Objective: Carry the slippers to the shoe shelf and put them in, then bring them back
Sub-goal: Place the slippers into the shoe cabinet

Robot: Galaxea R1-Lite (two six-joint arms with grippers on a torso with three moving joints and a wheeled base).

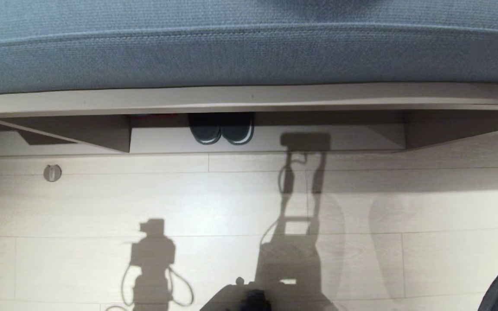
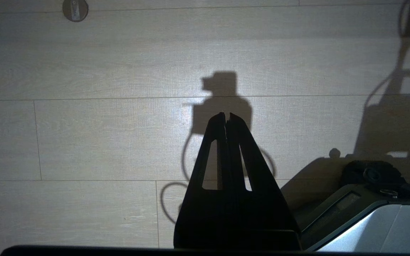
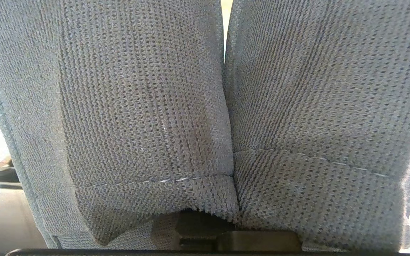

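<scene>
Grey knit slippers (image 3: 148,106) lengthwise along right claw (image 3: 226,234)

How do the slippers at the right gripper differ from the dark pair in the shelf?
The slippers are grey-blue knit; the dark pair is darker, with white sole edges. The slippers are pinched in the right gripper, outside the shoe shelf; the dark pair stands inside it. Both pairs sit side by side.

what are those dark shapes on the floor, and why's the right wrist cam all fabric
Head view: the robot's own shadows on the floor. Left wrist view: left gripper backlit to a silhouette, shut. Right wrist view: the slippers fill the frame, with overexposed edges.
</scene>
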